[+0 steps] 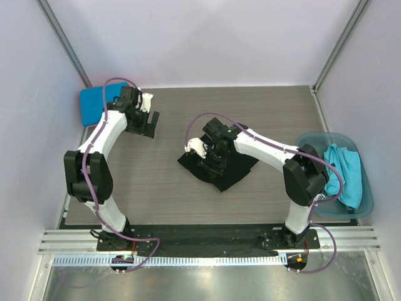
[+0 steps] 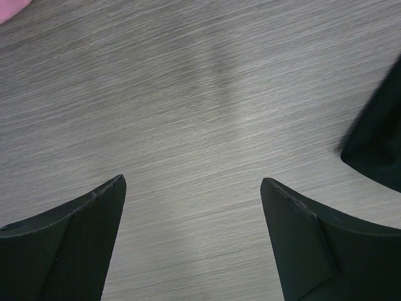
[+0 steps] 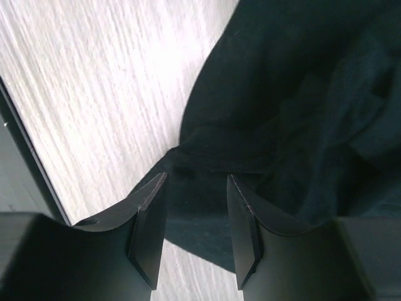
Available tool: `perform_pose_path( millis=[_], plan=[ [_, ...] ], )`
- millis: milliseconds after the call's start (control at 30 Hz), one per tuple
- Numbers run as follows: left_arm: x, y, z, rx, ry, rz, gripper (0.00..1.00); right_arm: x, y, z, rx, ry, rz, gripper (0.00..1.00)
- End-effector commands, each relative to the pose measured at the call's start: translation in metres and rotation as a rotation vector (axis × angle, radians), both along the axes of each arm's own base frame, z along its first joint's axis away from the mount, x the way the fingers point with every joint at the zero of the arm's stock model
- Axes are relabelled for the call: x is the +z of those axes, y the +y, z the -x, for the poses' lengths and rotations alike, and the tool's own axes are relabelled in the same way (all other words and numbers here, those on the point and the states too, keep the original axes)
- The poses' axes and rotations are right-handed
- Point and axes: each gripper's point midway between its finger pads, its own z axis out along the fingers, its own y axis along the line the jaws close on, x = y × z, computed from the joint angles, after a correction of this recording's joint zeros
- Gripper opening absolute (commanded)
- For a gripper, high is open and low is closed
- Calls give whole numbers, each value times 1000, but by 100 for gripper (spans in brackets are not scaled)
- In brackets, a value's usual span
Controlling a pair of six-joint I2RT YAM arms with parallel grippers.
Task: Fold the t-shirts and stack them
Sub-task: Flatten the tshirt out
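Note:
A black t-shirt (image 1: 229, 169) lies crumpled in the middle of the table. My right gripper (image 1: 209, 157) is over its left part. In the right wrist view the jaws (image 3: 197, 177) stand apart just above the black shirt's (image 3: 301, 94) edge, with cloth under the gap and nothing clamped. A folded bright blue t-shirt (image 1: 95, 104) lies at the far left corner. My left gripper (image 1: 146, 122) is just right of it, wide open (image 2: 193, 182) over bare table. A pink t-shirt's corner (image 2: 9, 7) shows at the upper left of the left wrist view. A turquoise t-shirt (image 1: 346, 175) lies in the tub.
A translucent teal plastic tub (image 1: 313, 141) stands at the table's right edge beside the right arm. A black cloth corner (image 2: 379, 144) shows at the right edge of the left wrist view. White walls and metal posts close in the table on three sides.

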Motion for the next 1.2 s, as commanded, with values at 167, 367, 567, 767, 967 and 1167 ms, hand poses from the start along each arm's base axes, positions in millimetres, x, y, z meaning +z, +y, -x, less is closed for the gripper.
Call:
perform_pose_path(
  millis=[167, 367, 567, 767, 967, 1167],
  plan=[
    [29, 4, -11, 6, -112, -22, 88, -5, 8, 30, 62, 24, 40, 49],
    [29, 3, -13, 8, -110, -17, 88, -17, 2, 31, 65, 12, 94, 50],
    [35, 4, -15, 11, -126, -17, 88, -36, -14, 14, -25, -103, 215, 43],
    [41, 4, -16, 13, -143, -17, 88, -33, -21, -4, -56, -195, 257, 25],
    [51, 2, -18, 3, -172, -8, 88, 55, -32, -33, -59, -430, 238, 1],
    [59, -8, -27, -3, -194, 43, 88, 232, -19, -79, -139, -811, 52, 1]
  ],
)
